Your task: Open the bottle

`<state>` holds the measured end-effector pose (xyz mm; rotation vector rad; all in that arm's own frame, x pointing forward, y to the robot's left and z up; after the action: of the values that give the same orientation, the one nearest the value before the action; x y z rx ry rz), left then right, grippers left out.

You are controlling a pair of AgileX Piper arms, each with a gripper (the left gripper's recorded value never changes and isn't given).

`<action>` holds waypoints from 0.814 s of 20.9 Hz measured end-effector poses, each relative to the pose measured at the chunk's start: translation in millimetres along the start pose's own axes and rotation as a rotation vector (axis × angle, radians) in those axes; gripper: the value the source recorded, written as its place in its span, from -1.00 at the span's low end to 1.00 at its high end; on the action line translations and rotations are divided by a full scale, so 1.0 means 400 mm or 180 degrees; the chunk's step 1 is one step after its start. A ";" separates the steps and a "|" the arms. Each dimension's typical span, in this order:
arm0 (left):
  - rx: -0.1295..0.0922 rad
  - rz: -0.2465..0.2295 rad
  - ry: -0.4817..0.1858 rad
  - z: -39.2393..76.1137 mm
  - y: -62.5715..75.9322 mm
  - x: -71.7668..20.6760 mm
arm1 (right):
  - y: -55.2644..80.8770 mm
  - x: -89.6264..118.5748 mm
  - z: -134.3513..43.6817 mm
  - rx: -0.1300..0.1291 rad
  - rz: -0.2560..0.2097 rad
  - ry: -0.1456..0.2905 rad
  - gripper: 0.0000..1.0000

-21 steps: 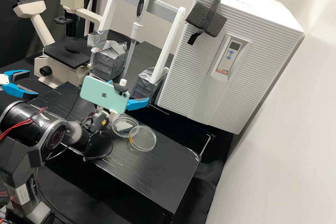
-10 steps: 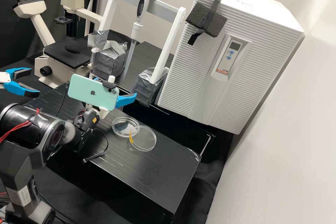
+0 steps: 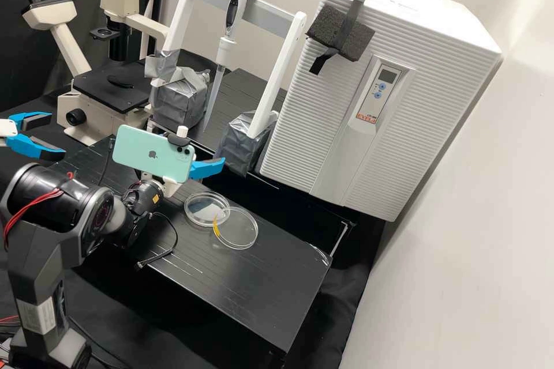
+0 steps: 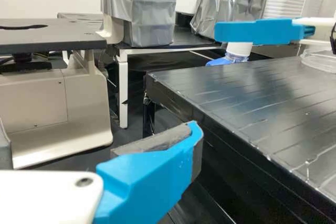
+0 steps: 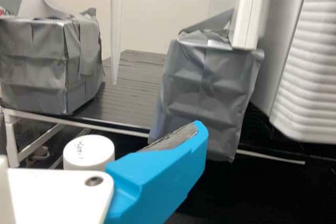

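Two arms, shown view by view. High view: left gripper level, off the bench's end, fingers apart; right gripper low over the bench, clamped on the upright bottle. Left wrist view: bottle between the right gripper's fingers. Right wrist view: white cap just beside its own finger.

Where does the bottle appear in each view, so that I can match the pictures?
High view: the bottle is hidden behind the mint-green phone on the right arm's wrist.
Left wrist view: bottle far across the black bench, in the right tool.
Right wrist view: its cap close by, beside the tool's blue finger.
Shared landmark: the grey taped block nearer the ribbed white cabinet.
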<state>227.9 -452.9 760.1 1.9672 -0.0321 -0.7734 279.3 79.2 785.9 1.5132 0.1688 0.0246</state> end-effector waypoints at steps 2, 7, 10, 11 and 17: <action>0.0000 0.0000 0.0000 0.000 0.000 0.000 | 0.003 0.003 -0.003 0.0002 0.0016 0.0014 -1.00; 0.0000 0.0000 0.0000 0.000 0.000 0.000 | 0.002 0.011 -0.003 0.0002 0.0015 0.0014 -1.00; -0.0007 -0.0009 0.0002 -0.001 -0.002 0.001 | -0.006 0.019 0.003 -0.0007 -0.0016 -0.0014 -1.00; -0.0017 -0.0019 0.0005 -0.002 -0.004 0.001 | -0.009 0.020 0.006 -0.0016 -0.0028 -0.0025 -1.00; -0.0030 -0.0035 0.0009 -0.004 -0.007 0.002 | -0.010 0.022 0.012 -0.0038 -0.0008 -0.0082 -1.00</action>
<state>228.5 -450.6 757.8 1.9609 -0.0160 -0.7766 288.2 75.3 781.4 1.5007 0.1496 0.0041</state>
